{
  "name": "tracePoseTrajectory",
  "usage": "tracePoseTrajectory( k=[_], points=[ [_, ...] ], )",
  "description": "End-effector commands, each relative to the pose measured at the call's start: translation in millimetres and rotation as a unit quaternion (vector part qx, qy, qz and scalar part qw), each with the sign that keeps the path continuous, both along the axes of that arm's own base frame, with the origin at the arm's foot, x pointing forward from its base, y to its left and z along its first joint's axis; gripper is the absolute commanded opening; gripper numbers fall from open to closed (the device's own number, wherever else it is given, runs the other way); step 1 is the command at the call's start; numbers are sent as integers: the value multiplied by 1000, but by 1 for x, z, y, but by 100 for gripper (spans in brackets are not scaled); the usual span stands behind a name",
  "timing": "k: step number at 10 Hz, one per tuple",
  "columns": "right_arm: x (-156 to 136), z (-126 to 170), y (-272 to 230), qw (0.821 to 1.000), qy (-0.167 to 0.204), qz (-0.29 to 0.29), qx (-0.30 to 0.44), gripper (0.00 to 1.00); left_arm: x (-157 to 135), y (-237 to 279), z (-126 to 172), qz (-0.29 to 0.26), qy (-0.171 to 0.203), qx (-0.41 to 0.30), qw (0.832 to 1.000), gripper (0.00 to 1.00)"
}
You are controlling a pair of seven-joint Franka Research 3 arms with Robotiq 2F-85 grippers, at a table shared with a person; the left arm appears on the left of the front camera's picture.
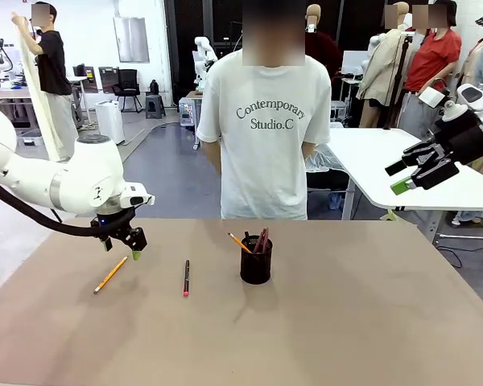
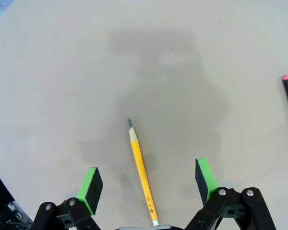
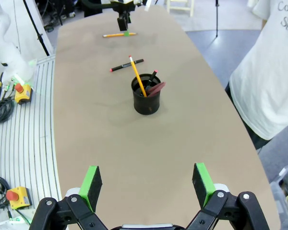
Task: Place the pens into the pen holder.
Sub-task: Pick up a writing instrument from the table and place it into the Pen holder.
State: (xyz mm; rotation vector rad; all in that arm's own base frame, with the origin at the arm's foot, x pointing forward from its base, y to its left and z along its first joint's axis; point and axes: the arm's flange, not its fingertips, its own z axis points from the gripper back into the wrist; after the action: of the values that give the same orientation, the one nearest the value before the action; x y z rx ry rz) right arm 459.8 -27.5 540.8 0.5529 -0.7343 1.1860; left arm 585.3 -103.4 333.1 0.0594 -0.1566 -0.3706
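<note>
A yellow pencil (image 1: 110, 275) lies on the table at the left, and my left gripper (image 1: 121, 249) hangs open just above its far end. In the left wrist view the pencil (image 2: 141, 172) runs between the two green pads of that gripper (image 2: 149, 184), which do not touch it. A black pen with a red tip (image 1: 186, 277) lies to the right of the pencil. The black mesh pen holder (image 1: 256, 264) stands mid-table with a yellow pencil (image 3: 138, 76) and dark-red pens (image 3: 156, 87) in it. My right gripper (image 1: 397, 178) is open, raised high at the right.
A person in a white T-shirt (image 1: 266, 137) stands at the far edge of the table, hands behind the back. The brown tabletop (image 1: 346, 322) is bare to the right of the holder. A white table (image 1: 370, 161) stands beyond at the right.
</note>
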Motion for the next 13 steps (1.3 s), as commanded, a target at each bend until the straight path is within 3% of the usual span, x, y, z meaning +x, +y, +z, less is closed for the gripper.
tracePoseTrajectory(
  k=[1,6,7,11,12,13],
  points=[
    [0,1,2,1000,-6,-3,-5,100,13,8,-7,-7,17,11,1000,100],
    [0,1,2,1000,-6,-3,-5,100,21,16,-22,-1,42,11,999,100],
    [0,1,2,1000,-6,-3,-5,100,21,16,-23,1,45,16,999,91],
    [0,1,2,1000,-6,-3,-5,100,22,17,-24,3,49,18,999,15],
    [0,1,2,1000,-6,-3,-5,100,22,16,-24,3,49,18,999,0],
    [0,1,2,1000,-6,-3,-5,100,21,15,-24,3,50,17,999,0]
  ],
)
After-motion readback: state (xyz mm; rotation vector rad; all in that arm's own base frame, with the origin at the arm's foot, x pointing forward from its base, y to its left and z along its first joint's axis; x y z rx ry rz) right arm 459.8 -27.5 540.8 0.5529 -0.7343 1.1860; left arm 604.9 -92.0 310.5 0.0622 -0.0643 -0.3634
